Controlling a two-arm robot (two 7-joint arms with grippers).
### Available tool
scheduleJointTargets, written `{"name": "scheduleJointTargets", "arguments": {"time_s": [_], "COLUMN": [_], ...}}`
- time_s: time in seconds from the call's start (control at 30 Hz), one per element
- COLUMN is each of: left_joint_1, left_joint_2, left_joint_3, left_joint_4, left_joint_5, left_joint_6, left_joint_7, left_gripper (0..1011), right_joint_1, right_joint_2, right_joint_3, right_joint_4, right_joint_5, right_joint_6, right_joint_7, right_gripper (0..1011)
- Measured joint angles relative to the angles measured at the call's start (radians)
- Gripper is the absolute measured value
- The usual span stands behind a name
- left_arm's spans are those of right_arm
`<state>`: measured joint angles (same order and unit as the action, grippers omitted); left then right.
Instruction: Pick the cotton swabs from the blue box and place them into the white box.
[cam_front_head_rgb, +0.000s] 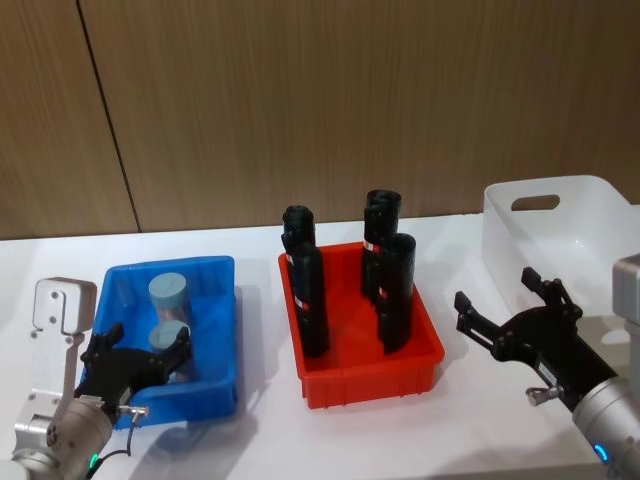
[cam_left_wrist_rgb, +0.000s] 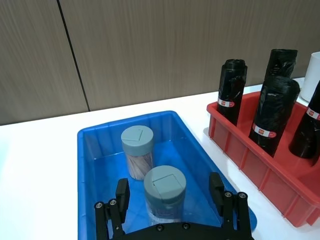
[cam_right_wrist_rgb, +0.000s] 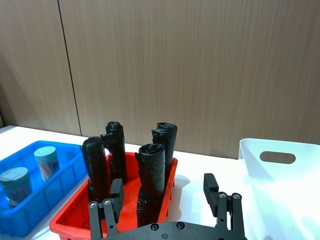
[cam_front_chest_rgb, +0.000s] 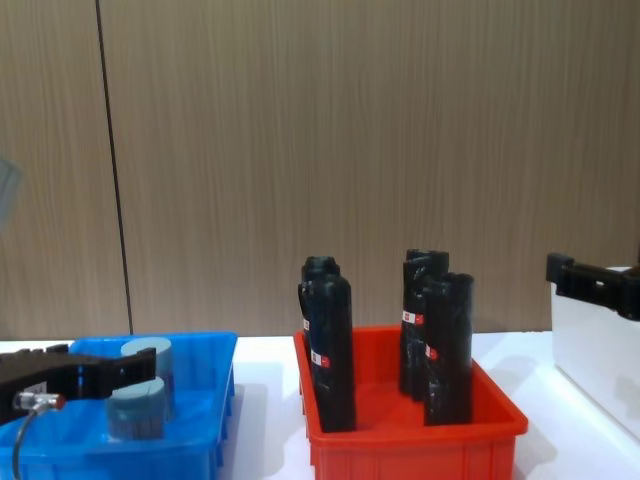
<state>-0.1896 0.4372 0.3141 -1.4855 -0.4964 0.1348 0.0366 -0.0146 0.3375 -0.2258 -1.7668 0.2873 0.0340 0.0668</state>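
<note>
Cotton swabs (cam_left_wrist_rgb: 137, 145), two clear cylinders with grey-blue lids, stand upright in the blue box (cam_front_head_rgb: 224, 300) at the left of the white table (cam_front_head_rgb: 260, 430). The left gripper (cam_front_head_rgb: 148, 340) hangs low at the box's near end, its fingers spread wide on either side of the nearer cylinder (cam_left_wrist_rgb: 165, 187), clamping nothing. Past the red bin (cam_front_head_rgb: 370, 385) of black rolls (cam_front_head_rgb: 312, 300), the right gripper (cam_front_head_rgb: 495, 290) hovers wide open and empty just beside the white box (cam_front_head_rgb: 590, 215).

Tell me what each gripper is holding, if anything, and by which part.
Nothing is held. The left gripper stands open, jaws either side of the nearer cotton swabs in the blue box, gaps showing; the right gripper is open and empty.
</note>
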Motion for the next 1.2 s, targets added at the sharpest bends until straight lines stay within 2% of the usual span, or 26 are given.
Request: {"name": "scheduleJointTargets", "arguments": {"time_s": [0.67,1.2], "left_joint_1": [-0.09,-0.166], "left_joint_2": [-0.019,-0.048], "left_joint_3": [-0.028,-0.028], "left_joint_4": [0.15,0.27], "left_joint_5": [-0.014,0.0], "left_joint_6": [0.011,0.028], "left_joint_7": [-0.149,-0.246], "left_gripper": [1003,1003], "right_joint_1": [0.0,0.0], "right_joint_2": [0.0,0.0], "right_joint_3": [0.0,0.0], "right_joint_4": [0.0,0.0], "right_joint_5": [0.0,0.0], "right_joint_6": [0.0,0.0], "right_joint_7": [0.0,0.0], "right_gripper": [1002,1002]}}
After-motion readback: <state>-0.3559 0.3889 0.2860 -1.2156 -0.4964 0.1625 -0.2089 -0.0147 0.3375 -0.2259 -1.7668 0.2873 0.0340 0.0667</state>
